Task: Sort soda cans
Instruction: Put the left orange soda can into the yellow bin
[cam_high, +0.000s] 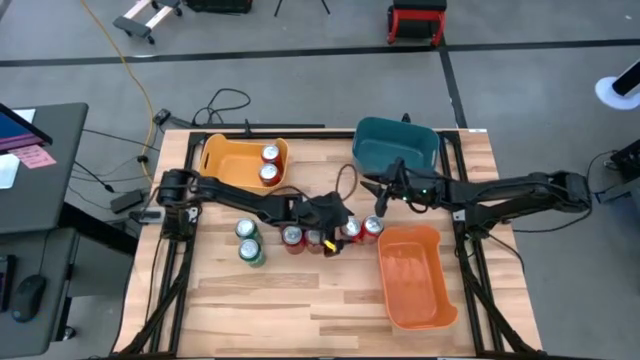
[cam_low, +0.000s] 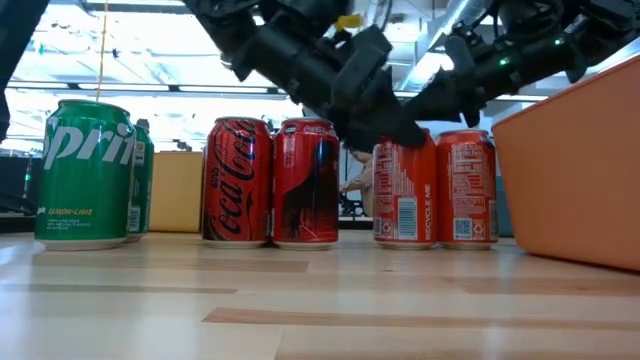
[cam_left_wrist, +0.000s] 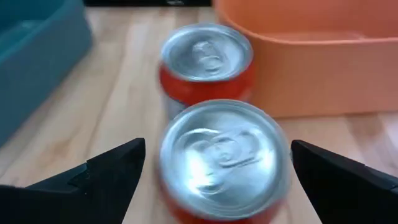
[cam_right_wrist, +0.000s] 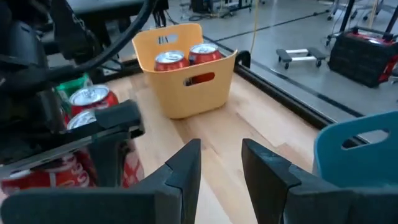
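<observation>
Left gripper (cam_left_wrist: 217, 180), fingers spread wide, straddling one red cylindrical silver-topped soda can (cam_left_wrist: 224, 163) at frame centre, beside orange plastic bin (cam_left_wrist: 311, 56); right gripper (cam_right_wrist: 221, 168) part-open, empty.

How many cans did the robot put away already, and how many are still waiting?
Two red cans already sit in the yellow bin. Right now the left gripper hangs open around a red can on the table, not gripping yet. The right gripper waits near the teal bin, empty. Left on the table: four red cans in a row and two green cans. The orange bin looks empty.
</observation>
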